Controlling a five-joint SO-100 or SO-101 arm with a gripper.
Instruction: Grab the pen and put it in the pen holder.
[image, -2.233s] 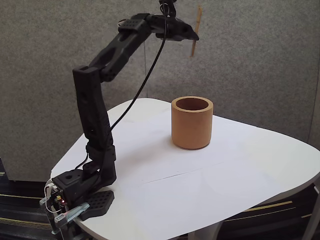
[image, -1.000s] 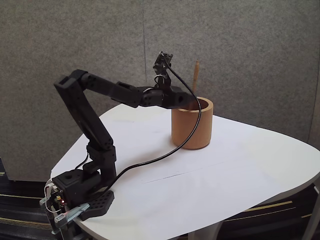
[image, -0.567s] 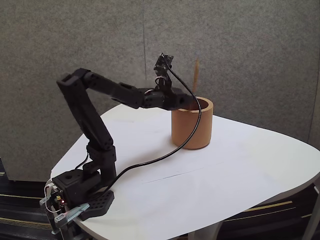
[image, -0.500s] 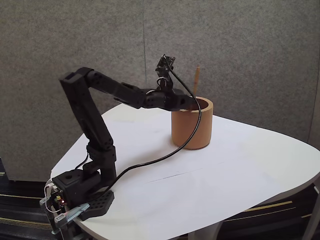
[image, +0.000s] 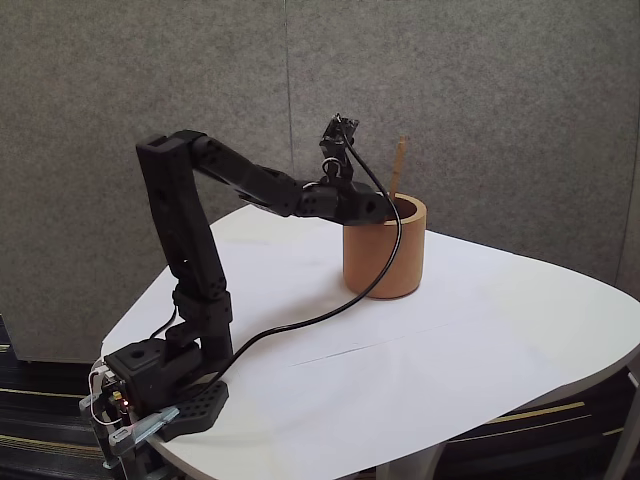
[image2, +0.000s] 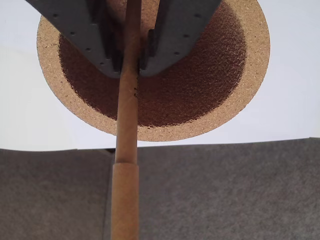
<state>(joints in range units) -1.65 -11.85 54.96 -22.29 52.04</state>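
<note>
At the near left table edge in the fixed view, arm base (image: 160, 385) clamped on the white table (image: 480, 350), black cable (image: 310, 315) looping from base up to the wrist. Arm reaches right, gripper (image: 385, 208) at the rim of the pen holder (image: 384, 255), which stands upright mid-table. Pen (image: 398, 165) sticks up out of the holder mouth, slightly tilted, lower end inside the cup. Grey wall panel (image: 500, 100) behind. In the wrist view the gripper (image2: 130, 65) has both grey fingers (image2: 175, 35) closed against the pen (image2: 126, 150), shaft pinched between them, over the pen holder (image2: 252, 60) opening; pen tip inside is hidden.
</note>
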